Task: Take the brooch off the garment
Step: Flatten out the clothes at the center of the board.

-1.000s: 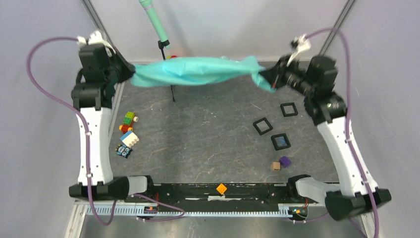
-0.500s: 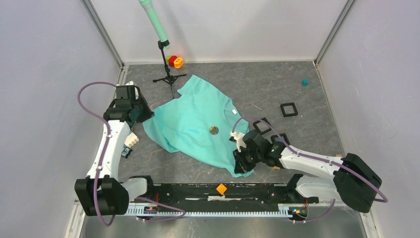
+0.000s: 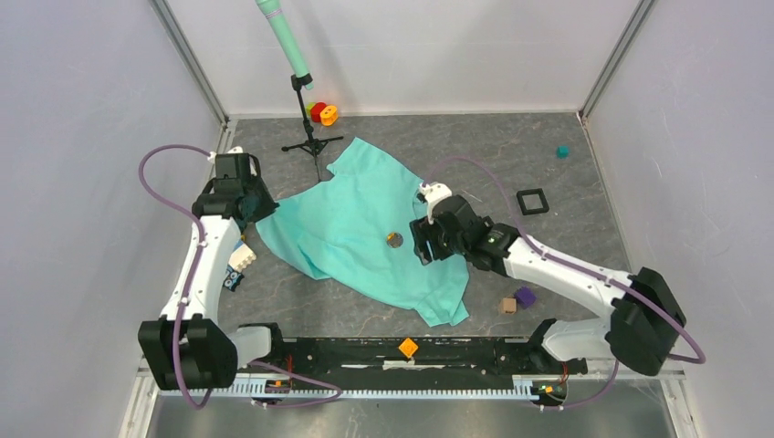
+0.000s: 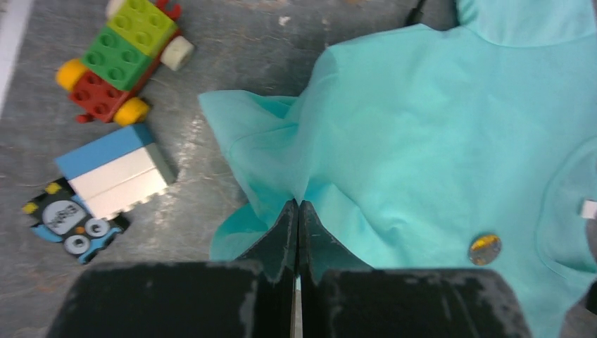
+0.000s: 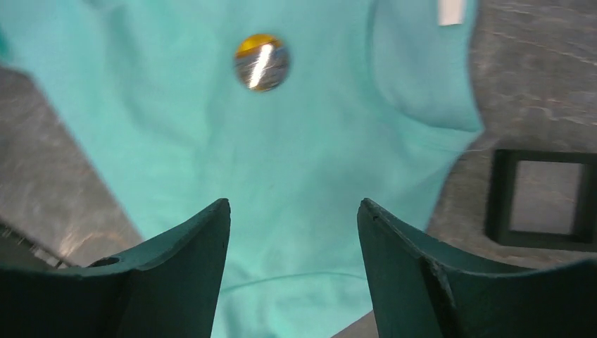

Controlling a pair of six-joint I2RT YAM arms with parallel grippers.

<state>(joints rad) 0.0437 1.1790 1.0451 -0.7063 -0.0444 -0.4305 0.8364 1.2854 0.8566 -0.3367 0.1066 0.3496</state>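
Observation:
The turquoise garment (image 3: 351,224) lies spread on the table, its white neck label (image 5: 450,10) showing. A small round brooch (image 3: 394,240), gold and silver, is pinned near its middle. My left gripper (image 3: 265,210) is shut on a fold of the garment's left edge. In the left wrist view its jaws (image 4: 296,208) pinch the garment (image 4: 422,141), with the brooch (image 4: 485,248) off to the right. My right gripper (image 3: 420,246) hovers open over the garment just right of the brooch. In the right wrist view the brooch (image 5: 261,62) sits ahead of my open right gripper (image 5: 294,204), which holds nothing.
Toy bricks (image 3: 239,258) lie by the left arm: a wheeled one (image 4: 123,60) and a blue-white one (image 4: 112,172). A microphone stand (image 3: 306,119) and coloured rings (image 3: 323,113) stand at the back. A black square frame (image 3: 532,201), small cubes (image 3: 525,296) and a teal piece (image 3: 563,151) are on the right.
The garment, first stretched in the air between both grippers, came down onto the table. The right gripper let go of the lower hem, opened, and moved up beside the brooch.

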